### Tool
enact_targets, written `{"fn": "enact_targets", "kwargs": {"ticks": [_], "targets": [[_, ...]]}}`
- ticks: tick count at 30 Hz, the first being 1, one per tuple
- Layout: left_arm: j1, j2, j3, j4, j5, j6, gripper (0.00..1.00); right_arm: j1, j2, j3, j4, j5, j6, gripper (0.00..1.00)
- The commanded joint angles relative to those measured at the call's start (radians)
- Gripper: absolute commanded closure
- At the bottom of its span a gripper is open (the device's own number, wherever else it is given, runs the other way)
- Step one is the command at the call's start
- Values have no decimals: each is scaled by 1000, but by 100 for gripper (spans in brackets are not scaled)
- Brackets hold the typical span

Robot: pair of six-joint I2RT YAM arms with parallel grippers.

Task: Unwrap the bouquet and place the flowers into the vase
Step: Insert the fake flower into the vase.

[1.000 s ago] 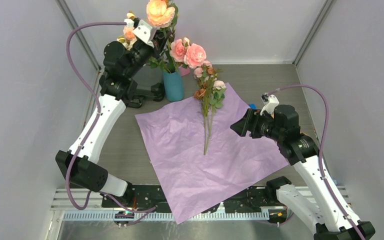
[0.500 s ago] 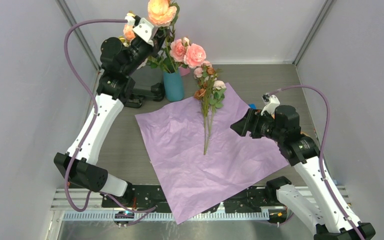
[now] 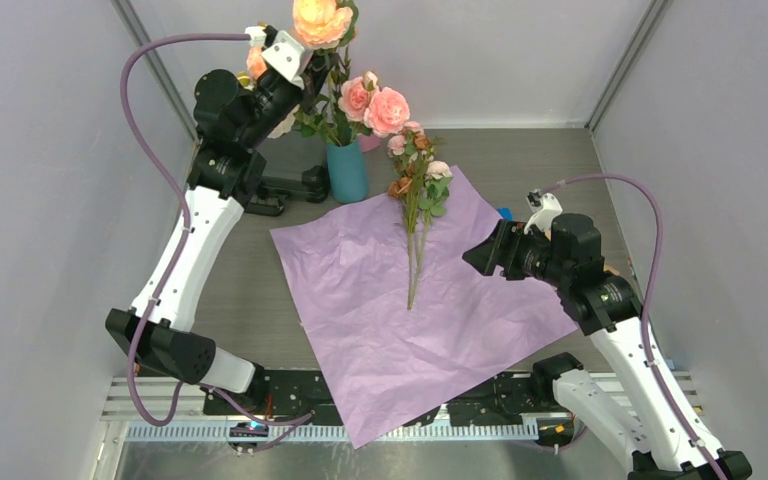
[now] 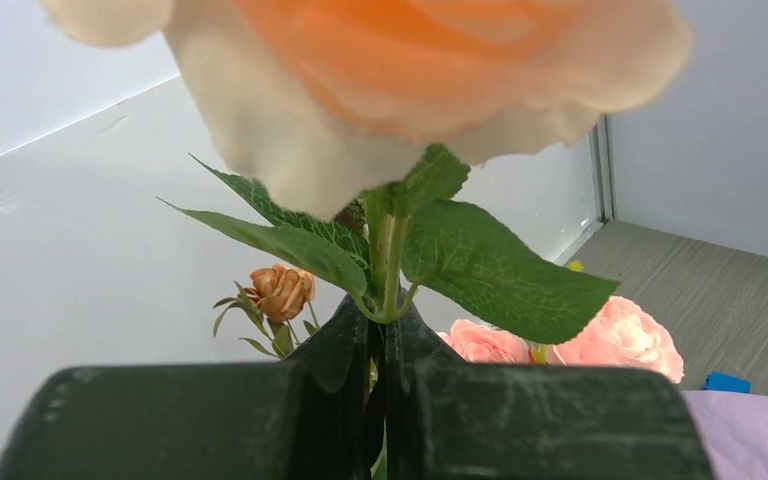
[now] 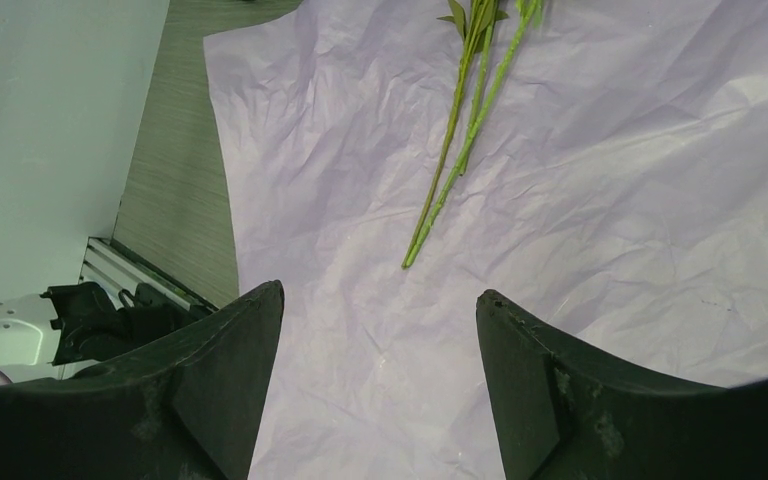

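Lilac crinkled paper [image 3: 380, 320] lies opened flat on the grey wood-grain desk [image 3: 245, 290]. The flowers [image 3: 417, 200] rest on its far half, heads near the vase [image 3: 347, 172] and thin green stems trailing toward the near edge. They look light and springy, with wiry stems that would likely roll or flex under a pinch and soft heads best left alone. The bare lower stems, where they run side by side, seem the safest place to take hold.

The right hand [image 5: 380, 292] hovers over the paper just right of them, fingers spread wide and holding nothing. The left hand [image 4: 381, 350] is pinched tight on the stem of a big peach rose [image 3: 320, 22], high over the vase, from which pink roses [image 3: 375, 103] rise.

The paper may slide or lift under a grasp. Pale walls [image 3: 50, 200] close in on three sides, so room behind the vase looks tight.
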State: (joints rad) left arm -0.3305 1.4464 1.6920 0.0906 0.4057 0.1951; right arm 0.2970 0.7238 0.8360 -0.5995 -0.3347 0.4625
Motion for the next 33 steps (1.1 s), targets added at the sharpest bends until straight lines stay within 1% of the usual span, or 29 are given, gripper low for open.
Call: {"fn": "enact_targets", "kwargs": {"ticks": [1,9,17,23,33], "targets": [[8,-26,38,28,13,7,100,-6,-20,25,13,2,12,24],[14,-23,-11,80,18,-36,100,-6,-30,16,9,4,14,25],[31,-33,-161,237,9,-152,100,-5,-41,13,8,5,19,24],[33,-21,-230,292,-15,-167,100,-5,-45,13,7,3,17,25],[36,0,-304,340,-50,-181,100,-5,-43,20,7,0,15,25]]}}
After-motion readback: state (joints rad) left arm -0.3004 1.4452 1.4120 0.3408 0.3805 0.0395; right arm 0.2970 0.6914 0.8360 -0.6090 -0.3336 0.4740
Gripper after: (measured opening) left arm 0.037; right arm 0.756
